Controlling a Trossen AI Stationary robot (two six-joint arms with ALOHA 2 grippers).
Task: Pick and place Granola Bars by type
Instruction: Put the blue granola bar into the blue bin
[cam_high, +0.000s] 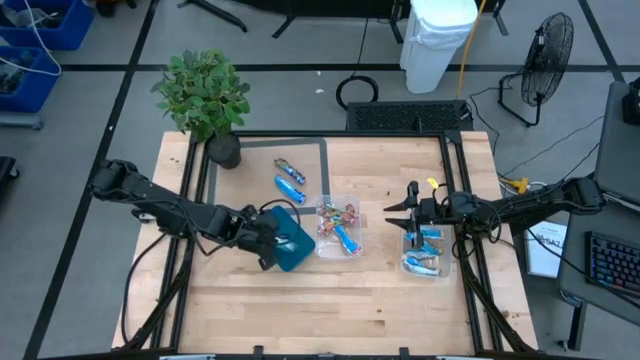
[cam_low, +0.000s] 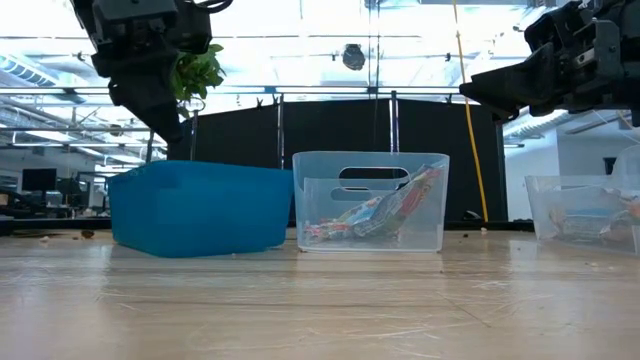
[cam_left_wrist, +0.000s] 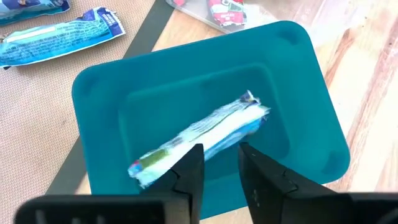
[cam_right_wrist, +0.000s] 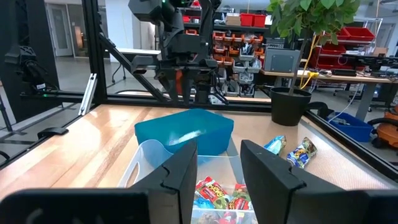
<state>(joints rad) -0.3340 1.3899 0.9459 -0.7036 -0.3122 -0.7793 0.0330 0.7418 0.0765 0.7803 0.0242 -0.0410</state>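
Observation:
A light blue-and-white granola bar (cam_left_wrist: 199, 137) lies slanted on the floor of the teal tray (cam_high: 297, 250). My left gripper (cam_left_wrist: 217, 163) hangs just above it, pointing steeply down, open, with nothing between its fingers. Two more bars (cam_high: 290, 177) lie on the grey mat beyond the tray. The middle clear tub (cam_high: 338, 228) holds red/green bars and a blue one. The right clear tub (cam_high: 425, 252) holds light blue bars. My right gripper (cam_high: 403, 212) waits open and level, above the table between the two tubs.
A potted plant (cam_high: 207, 100) stands at the table's far left corner. The grey mat (cam_high: 262, 160) covers the far left part of the table. Black frame rails (cam_high: 455, 190) run along the table's sides. Bare wood (cam_high: 330, 300) lies toward the near edge.

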